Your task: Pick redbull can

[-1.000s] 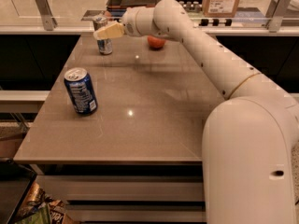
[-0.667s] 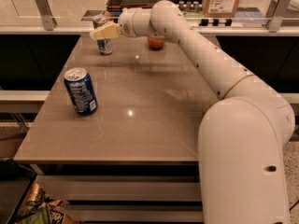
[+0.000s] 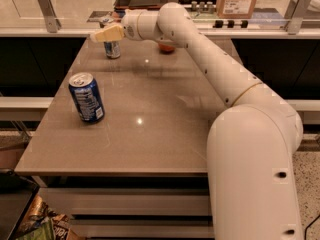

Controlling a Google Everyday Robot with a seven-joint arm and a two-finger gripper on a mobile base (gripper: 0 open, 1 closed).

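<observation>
Upper left of frame: beige gripper (image 3: pixel 101 34) on a white arm, level with the slim silver-and-blue redbull can (image 3: pixel 113 49).
Gripper opening: cannot tell; contact unclear.
Redbull can: upright, far end of grey table (image 3: pixel 150 134).
Left centre: wider blue soda can (image 3: pixel 86 98), upright, well apart.

The gripper (image 3: pixel 98 36) is cream-yellow, at the desk's (image 3: pixel 150 119) far left, level with the silver-and-blue redbull can (image 3: pixel 113 49); the arm (image 3: pixel 215 64) is white; the soda can (image 3: pixel 87 98) is deep blue with white lettering and a silver top; the desk is glossy grey-brown; a round thing (image 3: pixel 166 47) behind the arm is orange-red.
</observation>
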